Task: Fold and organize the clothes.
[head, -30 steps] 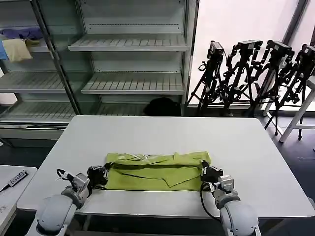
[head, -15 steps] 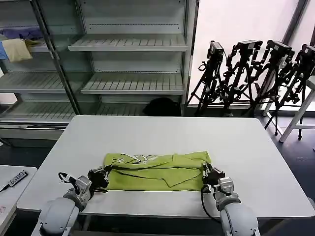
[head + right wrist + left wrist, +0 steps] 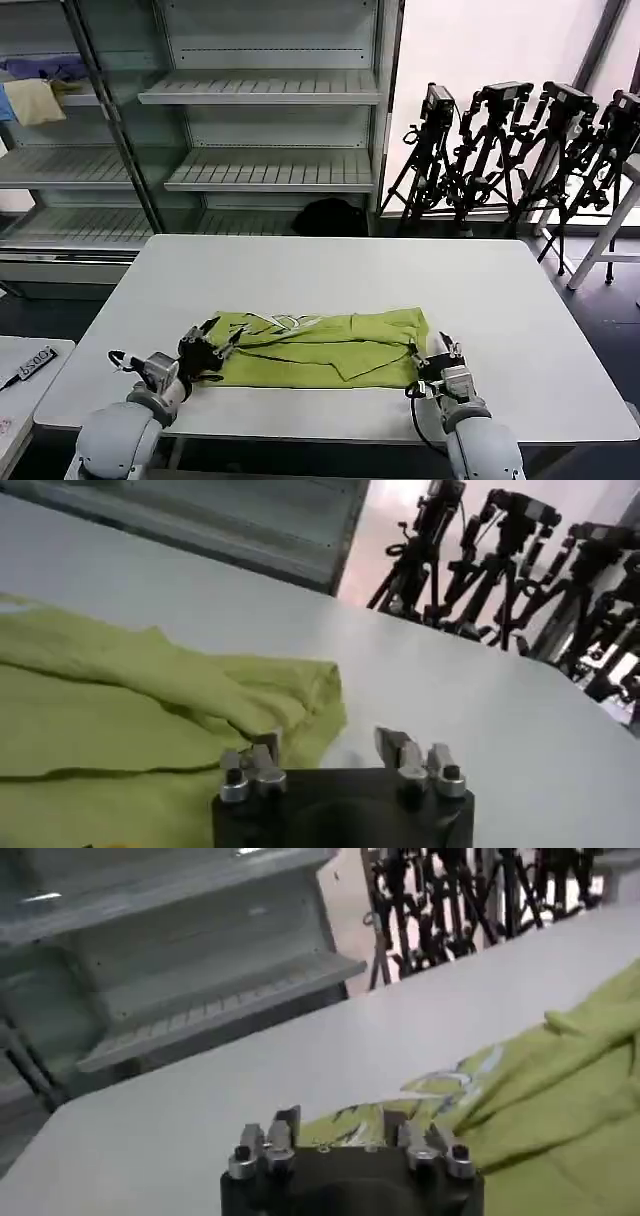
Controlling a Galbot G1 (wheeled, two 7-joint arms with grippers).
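The lime T-shirt (image 3: pixel 320 347) lies in a long folded band near the counter's (image 3: pixel 330 270) front edge, graphic peeking out toward its left end. Left claw (image 3: pixel 212 346) sits at the band's left end, fingers spread and released; in the left wrist view the fabric lies between the open jaws. Right claw (image 3: pixel 437 360) waits at the right end, also released, one finger touching the cloth edge. Looks like a re-grip between folds: next, both claws should pinch the ends evenly and bring them together.
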